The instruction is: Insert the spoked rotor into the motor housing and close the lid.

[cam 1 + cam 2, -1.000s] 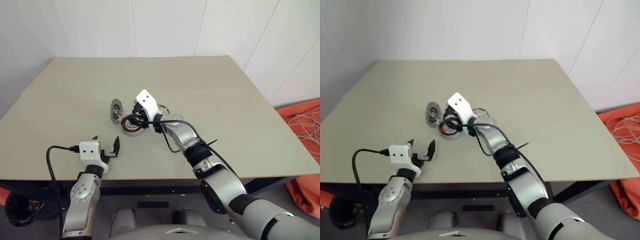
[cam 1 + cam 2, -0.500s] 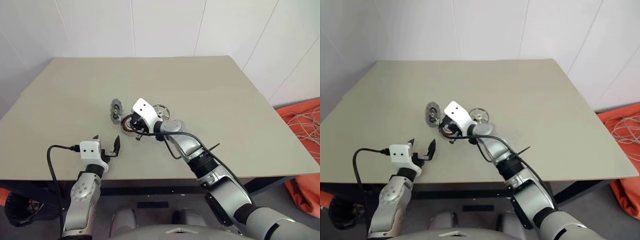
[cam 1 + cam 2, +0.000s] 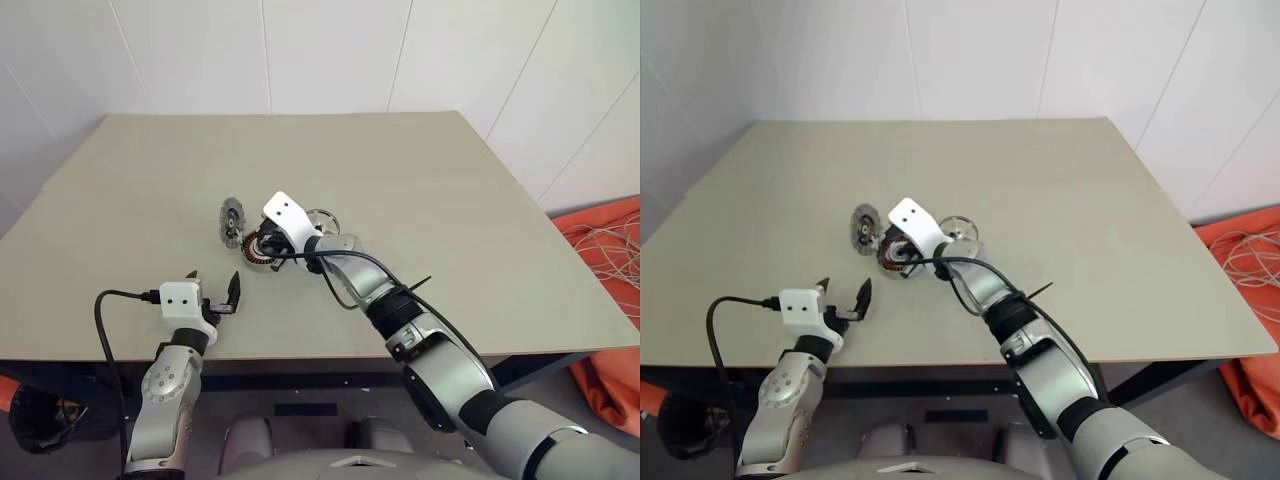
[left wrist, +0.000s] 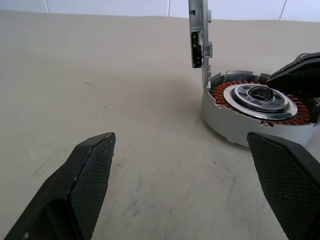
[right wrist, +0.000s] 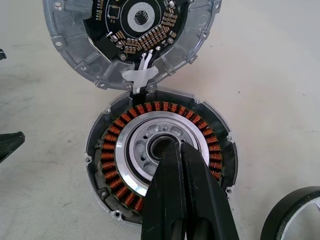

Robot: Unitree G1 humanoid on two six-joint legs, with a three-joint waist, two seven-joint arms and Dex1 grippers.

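I am seeing the right gripper [image 5: 181,146] pressed fully shut, its two black fingers side by side with nothing between them, tips resting at the silver centre hub of the motor housing [image 5: 160,157], a short round dark-rimmed metal cup ringed with copper-orange windings. The lid [image 5: 132,35], a round grey metal disc with a notched, finned rim and a dark circuit-board centre, is standing open on edge at the housing's ten o'clock in the head view, joined to it by a small white connector. The spoked rotor [image 3: 958,229], a flat silver metal wheel, is lying on the beige table [image 3: 450,200] just beside the housing at two o'clock. The left gripper [image 3: 215,296] is hovering spread wide and empty near the table's front edge, at the housing's seven o'clock.
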